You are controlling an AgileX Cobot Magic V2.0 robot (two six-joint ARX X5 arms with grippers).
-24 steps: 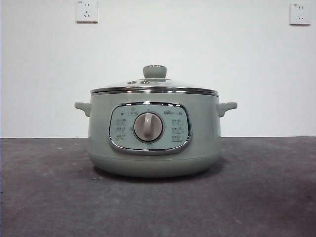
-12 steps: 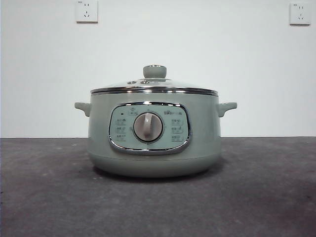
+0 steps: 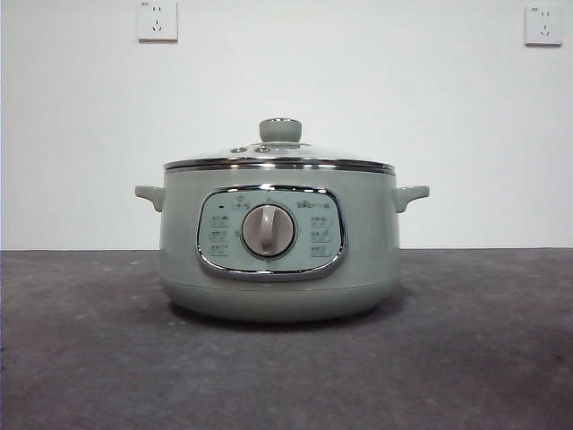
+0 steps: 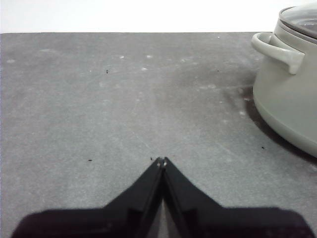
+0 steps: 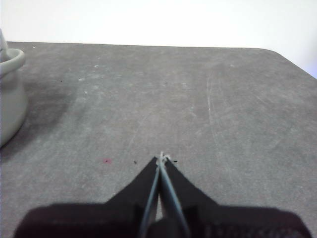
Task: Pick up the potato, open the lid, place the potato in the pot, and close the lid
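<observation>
my left gripper (image 4: pixel 162 161) is hovering low over bare grey table (image 4: pixel 124 109), its jaws pressed together at the tips and gripping nothing. in that wrist view the pot (image 4: pixel 290 94) is sitting off to one side, well apart from the tips, showing one side handle (image 4: pixel 277 49) and an edge of the lid (image 4: pixel 302 20).

in the front view the pot (image 3: pixel 279 242) is standing upright in the middle of the table (image 3: pixel 89 358), its control panel (image 3: pixel 270 231) and grey dial (image 3: pixel 269 230) facing the camera. the lid (image 3: pixel 279 154) is sitting closed on the rim, its knob (image 3: pixel 280 130) on top. two wall sockets (image 3: pixel 157 20) are showing high on the white wall behind.

my right gripper (image 5: pixel 162 159) is likewise hanging over bare table, jaws meeting at the tips with nothing between them. only a sliver of the pot and its other handle (image 5: pixel 12 62) is showing at the edge of that wrist view, well apart from the tips.

i am not seeing the potato in any view, so i cannot tell where it is.
</observation>
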